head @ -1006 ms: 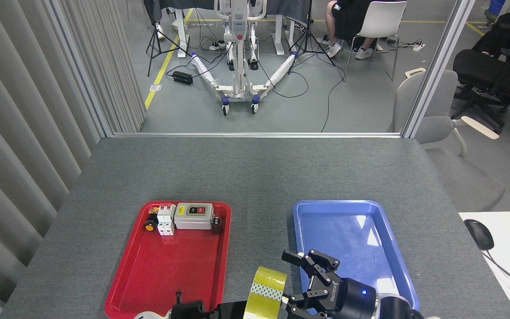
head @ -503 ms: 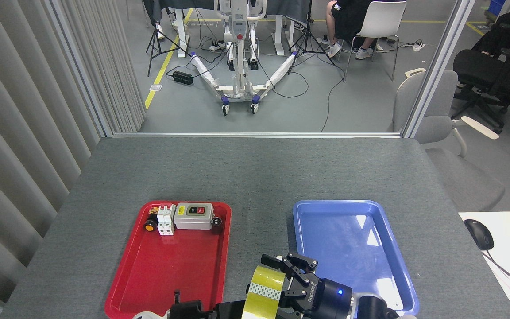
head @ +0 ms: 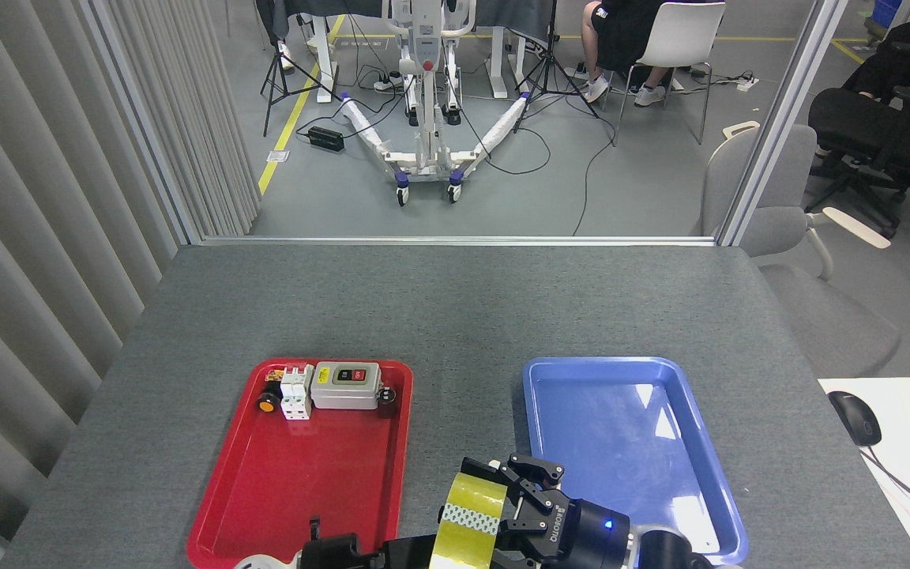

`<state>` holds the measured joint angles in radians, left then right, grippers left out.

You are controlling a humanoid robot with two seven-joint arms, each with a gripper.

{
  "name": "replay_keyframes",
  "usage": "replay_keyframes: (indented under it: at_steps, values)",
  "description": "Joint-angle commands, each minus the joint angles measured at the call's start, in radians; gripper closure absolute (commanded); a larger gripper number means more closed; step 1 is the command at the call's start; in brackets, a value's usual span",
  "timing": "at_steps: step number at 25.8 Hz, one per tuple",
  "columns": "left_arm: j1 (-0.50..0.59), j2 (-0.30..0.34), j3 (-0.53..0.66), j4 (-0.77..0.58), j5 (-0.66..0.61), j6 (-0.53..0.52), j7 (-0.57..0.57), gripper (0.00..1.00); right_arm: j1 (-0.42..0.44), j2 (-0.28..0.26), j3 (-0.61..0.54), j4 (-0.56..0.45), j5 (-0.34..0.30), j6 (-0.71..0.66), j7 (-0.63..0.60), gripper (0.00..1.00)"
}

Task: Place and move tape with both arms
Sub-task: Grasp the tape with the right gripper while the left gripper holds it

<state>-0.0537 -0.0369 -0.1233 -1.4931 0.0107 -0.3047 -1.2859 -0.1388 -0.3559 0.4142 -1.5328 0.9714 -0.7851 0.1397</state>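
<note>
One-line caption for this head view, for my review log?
Between the red tray and the empty blue tray, both arms meet at the yellow tape roll, the right gripper closing its fingers around it.

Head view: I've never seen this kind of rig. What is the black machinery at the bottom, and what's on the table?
The camera sits in the robot's head, looking down at a grey felt table. The black parts at the bottom are its two arms. The left end effector holds an upright roll of translucent yellow tape; its fingers are hidden. The right end effector, fingers spread, is at the roll's other side. On the table lie a red plastic tray with switch parts at its far end and a bare blue plastic tray.
</note>
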Motion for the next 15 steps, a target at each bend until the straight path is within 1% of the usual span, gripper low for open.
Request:
replay_keyframes:
  at_steps: [1,6,11,13,15]
  values:
    - [-0.002,0.0,0.004,0.002,0.0,-0.004,0.0,1.0,0.008,-0.005,0.0,-0.003,0.0,0.0,-0.002,0.36]
    - [-0.003,0.0,0.007,0.004,0.0,-0.007,0.0,1.0,0.011,-0.006,0.0,-0.013,0.0,0.0,-0.002,0.52]
    - [-0.005,0.003,0.011,0.014,0.0,-0.019,0.002,1.0,0.01,-0.005,0.0,-0.013,0.0,0.0,-0.002,0.61]
    - [-0.006,0.006,0.013,0.019,0.0,-0.019,0.002,1.0,0.01,-0.006,0.0,-0.013,0.0,0.0,-0.002,0.67]
    - [-0.006,0.006,0.013,0.022,0.0,-0.02,0.002,1.0,0.011,-0.006,0.0,-0.013,0.0,0.0,-0.002,0.69]
